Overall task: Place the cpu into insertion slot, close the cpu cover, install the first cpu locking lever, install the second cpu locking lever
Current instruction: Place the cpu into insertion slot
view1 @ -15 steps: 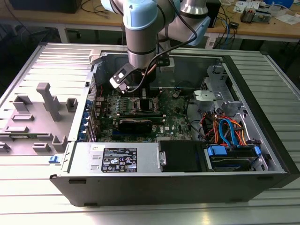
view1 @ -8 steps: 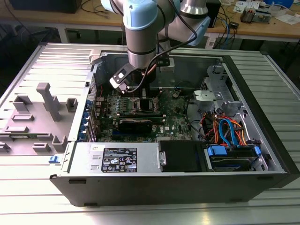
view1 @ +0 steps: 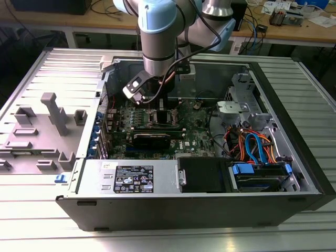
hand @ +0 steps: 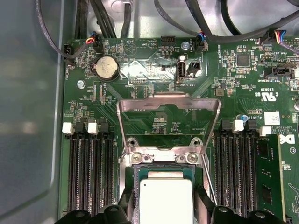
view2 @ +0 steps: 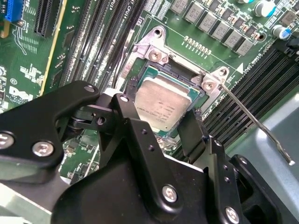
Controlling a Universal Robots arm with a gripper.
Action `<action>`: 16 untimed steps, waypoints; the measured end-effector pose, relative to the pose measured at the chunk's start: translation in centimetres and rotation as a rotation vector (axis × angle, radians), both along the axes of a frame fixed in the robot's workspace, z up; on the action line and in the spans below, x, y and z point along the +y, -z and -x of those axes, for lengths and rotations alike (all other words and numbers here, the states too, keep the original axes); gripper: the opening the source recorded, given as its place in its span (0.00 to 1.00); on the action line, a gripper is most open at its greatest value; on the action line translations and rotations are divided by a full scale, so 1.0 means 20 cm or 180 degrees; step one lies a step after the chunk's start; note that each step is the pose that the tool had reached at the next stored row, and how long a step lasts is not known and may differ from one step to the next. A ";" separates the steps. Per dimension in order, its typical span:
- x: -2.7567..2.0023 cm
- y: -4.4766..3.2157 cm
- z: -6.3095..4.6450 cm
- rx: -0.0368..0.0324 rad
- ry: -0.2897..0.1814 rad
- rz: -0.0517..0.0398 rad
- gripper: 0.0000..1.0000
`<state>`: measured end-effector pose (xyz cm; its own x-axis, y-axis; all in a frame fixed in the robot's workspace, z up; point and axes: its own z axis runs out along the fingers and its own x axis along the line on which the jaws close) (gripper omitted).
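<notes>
Inside an open computer case (view1: 294,157), the arm reaches down onto the green board (view1: 202,131). The gripper (view1: 157,107) hangs low over the middle of the board, to the exterior view's left of the drive cables. In both wrist views the black gripper (view2: 156,119) sits right over the cpu (hand: 166,198), straddling it on two opposite sides. The cpu lies flat, silver top up, inside the slot (view2: 177,73), its edges square with the slot's rim. It looks seated or very nearly so. Whether the claw is clamped on the chip or has let go cannot be told from these pictures. The cover (hand: 168,99) is not closed. It stands raised on its hinge at the slot edge nearest the coin battery (hand: 106,69), so the cpu is bare. One thin lever (view2: 252,120) is unlatched, its long axis slanting up and away from a slot corner, above the memory slots (view2: 261,88).
</notes>
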<state>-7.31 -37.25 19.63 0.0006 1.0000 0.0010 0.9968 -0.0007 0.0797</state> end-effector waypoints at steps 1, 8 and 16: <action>0.000 0.000 0.00 0.0000 0.0000 0.0000 0.61; 0.003 -0.008 0.00 0.0001 0.0000 -0.0002 0.61; 0.006 0.001 0.00 0.0004 0.0001 0.0018 0.61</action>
